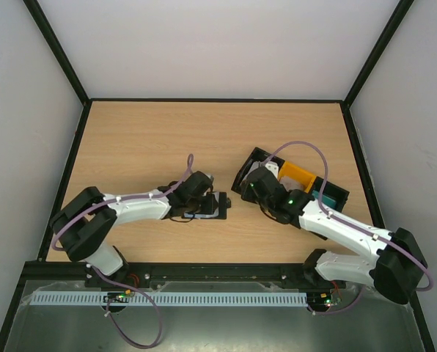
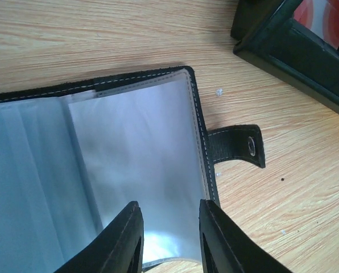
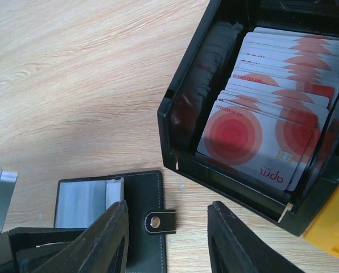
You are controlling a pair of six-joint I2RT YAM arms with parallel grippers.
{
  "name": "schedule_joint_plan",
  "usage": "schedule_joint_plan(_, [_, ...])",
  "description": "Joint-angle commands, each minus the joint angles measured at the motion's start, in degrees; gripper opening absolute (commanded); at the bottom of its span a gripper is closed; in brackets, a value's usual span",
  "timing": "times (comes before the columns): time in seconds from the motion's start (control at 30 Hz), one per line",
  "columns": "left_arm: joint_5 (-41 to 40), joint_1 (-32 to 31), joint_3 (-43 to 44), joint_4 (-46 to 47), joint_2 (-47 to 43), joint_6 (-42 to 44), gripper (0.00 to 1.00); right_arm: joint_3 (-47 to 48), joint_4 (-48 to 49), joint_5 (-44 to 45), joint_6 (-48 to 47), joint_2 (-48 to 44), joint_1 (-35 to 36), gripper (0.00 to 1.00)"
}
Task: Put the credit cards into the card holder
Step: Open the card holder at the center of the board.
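- Your left gripper (image 2: 169, 242) is down on the open card holder (image 2: 135, 131), fingers a narrow gap apart with nothing clamped; the clear sleeve shows through that gap.
- The holder lies flat on the table (image 2: 101, 34), spread open ahead of the left fingers, pale sleeves up.
- Its clasp tab (image 2: 238, 145) sticks out to the right of those fingers, snap facing up.
- Your right gripper (image 3: 169, 239) hangs with its fingers well apart, nothing between them, the holder's edge and tab and bare wood below.
- The credit cards (image 3: 260, 131), red-and-white ones, stand stacked in a black bin (image 3: 226, 179) ahead and to the right of the right fingers.
- A yellow bin (image 3: 334, 227) touches that black bin, off to the right of the same fingers.
- From your right wrist, the holder sits just beside the left-hand finger, partly hidden behind it, the tab pointing toward the gap.
- From above, the two grippers are near each other but apart: the left over the holder, the right at the black bin's edge.
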Motion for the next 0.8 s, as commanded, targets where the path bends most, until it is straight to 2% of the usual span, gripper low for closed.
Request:
schedule_joint_plan(0.0, [2.52,0.26,1.68,2.63,2.3,0.59,0.29,1.69,-2.79,-0.21,-2.04,0.96,-1.04,0.38])
schedule_joint_plan(0.2, [7.12,0.07,1.67,4.51,5.43,0.51,0.3,2.49,-3.36,-0.55,-3.74,0.75,-3.25,0.38])
schedule_joint_plan(0.3, [6.66,0.07,1.35,4.56,6.35,0.06,0.31,3.9,-2.2,-5.12,-8.42,0.21,-4.67,0.43])
schedule_joint_plan(0.53, [4.92,0.14,1.28,4.71,8.83,-0.22,0.33,14.81,-8.58,-11.57,-19.9,6.44,-7.1,0.48])
schedule_joint_plan(0.77, [4.16,0.93,2.71,3.74,3.13,0.93,0.38,19.96,-11.66,-16.31,-28.26,10.12,-15.06,0.48])
